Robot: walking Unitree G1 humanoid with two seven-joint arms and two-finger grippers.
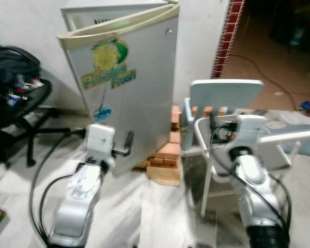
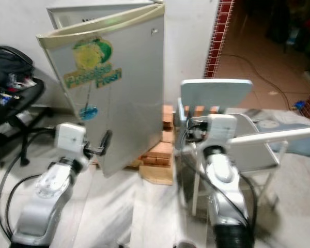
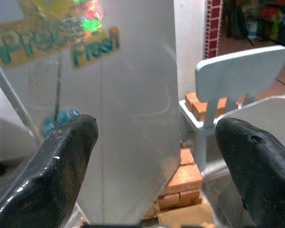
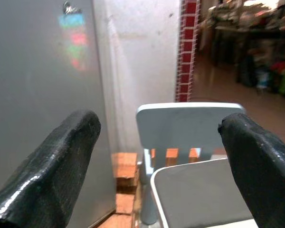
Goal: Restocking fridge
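Fridge (image 1: pixel 129 88): small grey unit against the white wall, its door swung ajar, a "Fresh" fruit sticker on the door front.
Office chair (image 1: pixel 15 98): black, to the fridge's left, cluttered items on its seat.
Child's chair (image 1: pixel 225 95): pale blue, right of the fridge.
Bricks (image 1: pixel 165 152): stacked at the fridge's base.
Left end effector (image 3: pixel 152 156): fingers spread wide, empty, near the door front.
Right end effector (image 4: pixel 156 166): fingers spread wide, empty, facing the blue chair.

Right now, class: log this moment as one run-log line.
fridge door: ajar | left gripper: open, empty, facing door | right gripper: open, empty, near blue chair | bricks: under fridge
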